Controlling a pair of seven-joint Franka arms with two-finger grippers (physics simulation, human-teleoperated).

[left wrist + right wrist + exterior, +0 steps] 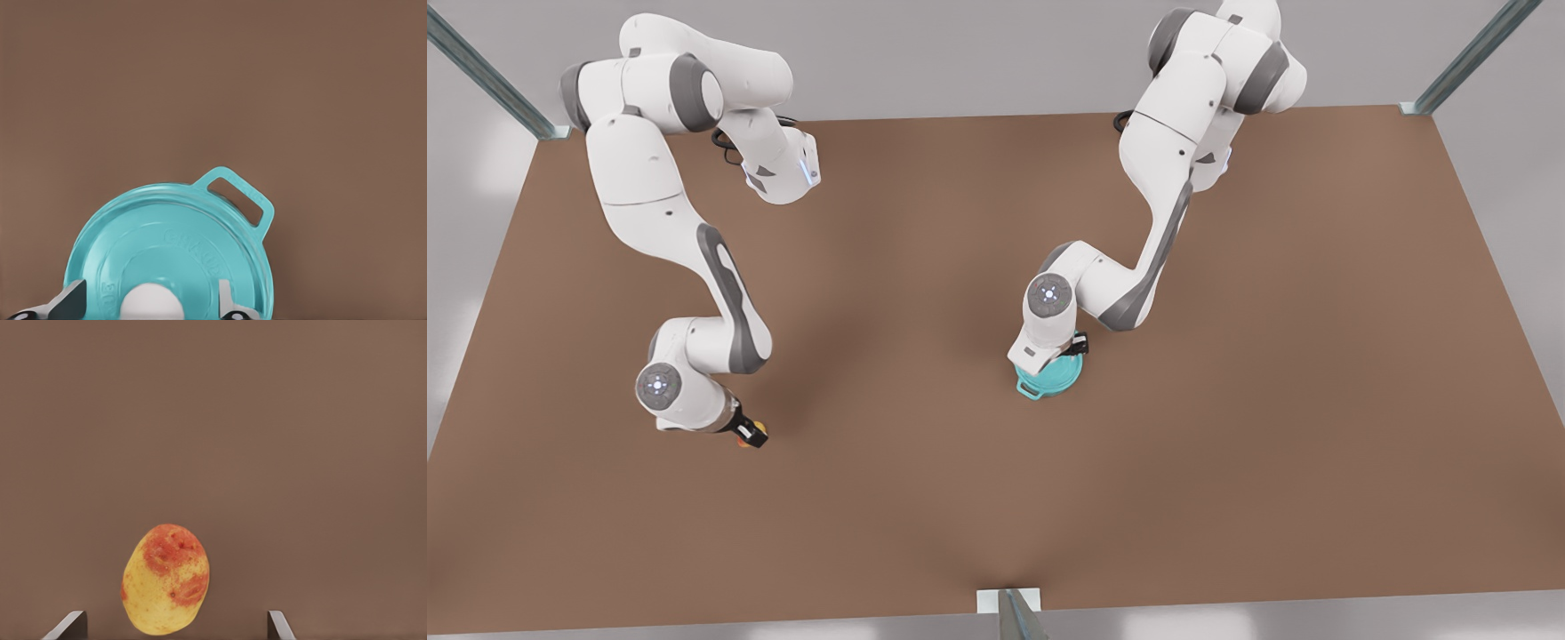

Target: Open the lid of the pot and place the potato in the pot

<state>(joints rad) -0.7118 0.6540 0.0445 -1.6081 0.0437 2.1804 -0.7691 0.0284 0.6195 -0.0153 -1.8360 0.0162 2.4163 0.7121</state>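
A brown table point(1227, 400) is seen from above, with two white arms reaching over it.

On the front view's right, the pot point(1049, 378) sits on the table with the lid point(173, 247) on it, one loop handle point(235, 198) sticking out beyond the fingers. The left gripper point(1069, 354) is lowered onto the lid. Its fingers point(70, 303) are spread, one on each side of the white knob point(151, 302), and the knob is not yet touched. For a clean lift, the knob is best kept midway between the fingers, the fingers brought down to the knob's waist before closing, and the lid raised straight up so the pot is not dragged.

On the front view's left, well apart from the pot, the right gripper point(749, 433) is low over the potato point(165, 579). Its fingers point(67, 627) are open, and the potato lies on the table just ahead of them, nearer one finger than the other. Recentring before closing would likely help, since the rounded lump may roll or squirt out of an uneven pinch.
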